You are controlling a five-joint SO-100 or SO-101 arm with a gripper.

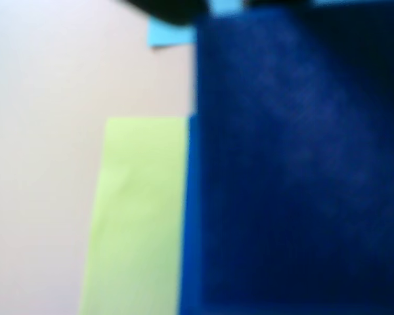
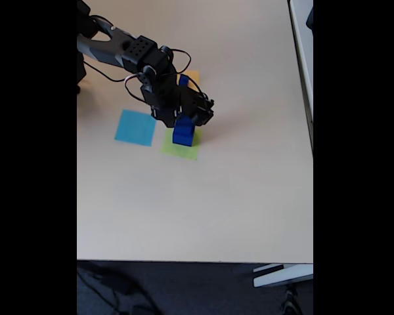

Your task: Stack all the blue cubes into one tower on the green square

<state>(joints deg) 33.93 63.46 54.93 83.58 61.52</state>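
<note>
A large dark-blue cube [image 2: 183, 133] stands on or just above the green square [image 2: 179, 148]. My gripper [image 2: 186, 122] comes down on its top and looks shut on it. In the wrist view this cube [image 1: 295, 164] is blurred and close on the right, with the green square [image 1: 138, 216] showing to its left. Whether the cube rests on the paper I cannot tell. A smaller blue cube [image 2: 183, 80] sits behind the arm on an orange square [image 2: 194, 77].
A light-blue paper square [image 2: 135, 127] lies left of the green one, and its corner [image 1: 167, 34] shows at the top of the wrist view. The arm [image 2: 128, 51] reaches in from the upper left. The table's front edge [image 2: 197, 260] is far off.
</note>
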